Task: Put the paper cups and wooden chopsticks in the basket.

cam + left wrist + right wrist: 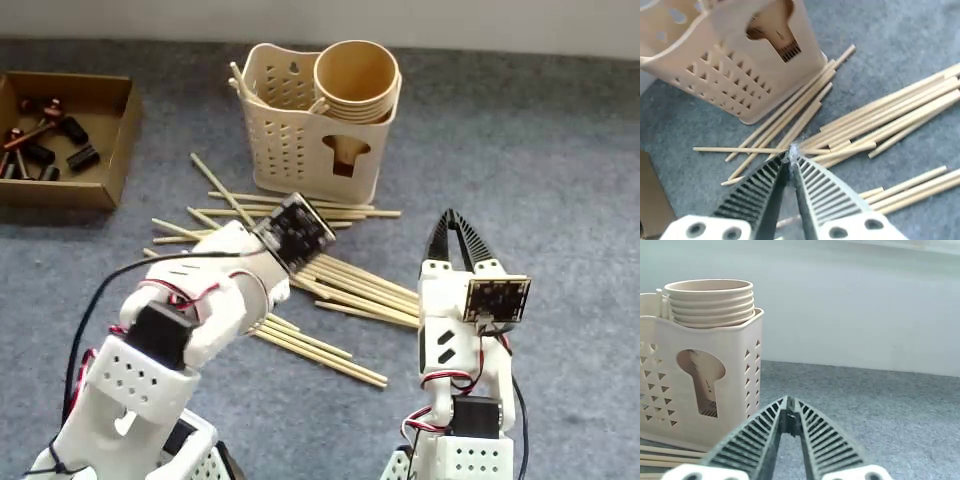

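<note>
one basket, about five cups, many chopsticks

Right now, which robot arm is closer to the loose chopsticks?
Left. The left arm has its shut jaws right over the loose chopsticks; the right arm stands off beside them, jaws shut.

The left arm lies over part of the wooden chopsticks spread in front of the basket, hiding the sticks beneath it. The stacked paper cups stand in the basket with their lower bodies hidden behind its wall, save through the keyhole cut-out. Left of the basket, the cardboard box is cut by the picture's edge, its small dark parts too small to name.
</note>
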`<state>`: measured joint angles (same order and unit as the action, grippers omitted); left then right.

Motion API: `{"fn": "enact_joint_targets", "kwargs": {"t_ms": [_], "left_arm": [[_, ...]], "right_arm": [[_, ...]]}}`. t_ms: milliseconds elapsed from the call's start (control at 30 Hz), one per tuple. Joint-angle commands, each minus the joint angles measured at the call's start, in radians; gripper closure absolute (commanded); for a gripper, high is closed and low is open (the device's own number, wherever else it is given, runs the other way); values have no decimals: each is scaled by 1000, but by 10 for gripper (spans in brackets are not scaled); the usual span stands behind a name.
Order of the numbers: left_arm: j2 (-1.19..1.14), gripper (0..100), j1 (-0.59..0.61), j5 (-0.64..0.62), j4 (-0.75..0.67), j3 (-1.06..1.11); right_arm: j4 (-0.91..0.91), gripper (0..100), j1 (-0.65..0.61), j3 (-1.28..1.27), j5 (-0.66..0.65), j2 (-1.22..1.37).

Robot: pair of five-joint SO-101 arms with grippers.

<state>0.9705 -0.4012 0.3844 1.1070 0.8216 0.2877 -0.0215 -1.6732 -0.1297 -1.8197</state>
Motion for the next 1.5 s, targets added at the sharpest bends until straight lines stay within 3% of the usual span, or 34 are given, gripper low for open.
{"fn": "enact_joint_targets", "kwargs": {"t_ms": [0,300,433,667,933,1467], "left_arm": [[16,994,-76,84,2,62],[16,979,-151,190,-2,214],[15,918,-160,189,-3,242],[15,898,-159,170,-103,315],[5,860,-160,167,-109,329],[-527,863,-189,219,-189,163]], "right_arm": [[2,988,-2,-38,-12,-13],[2,988,73,-31,-5,-15],[2,988,102,-31,-5,-15],[2,988,113,-30,-5,-15],[2,988,113,-30,-5,-15],[2,988,113,-30,-5,-15]]}}
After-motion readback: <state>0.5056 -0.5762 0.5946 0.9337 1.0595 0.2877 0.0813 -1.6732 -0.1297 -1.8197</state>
